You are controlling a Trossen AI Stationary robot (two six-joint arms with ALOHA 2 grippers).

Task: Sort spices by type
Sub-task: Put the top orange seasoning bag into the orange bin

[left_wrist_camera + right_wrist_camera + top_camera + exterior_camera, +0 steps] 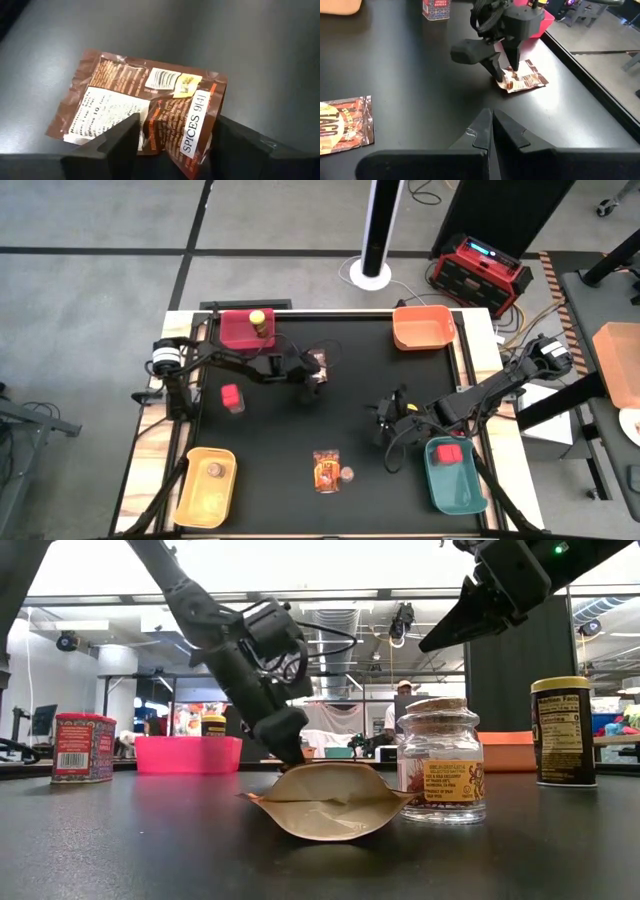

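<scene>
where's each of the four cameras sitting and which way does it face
High view: above the table, looking straight down; both arms, left gripper at a brown packet, right gripper mid-table.
Low view: table height, looking level across; tan packet, cork jar, both arms above.
Left wrist view: looks past its fingers, which straddle the brown packet.
Right wrist view: looks past its closed fingers towards the left gripper.
Shared: both wrist views and the high view show that brown packet.

Overhead; table-level; 2 wrist cams share packet.
</scene>
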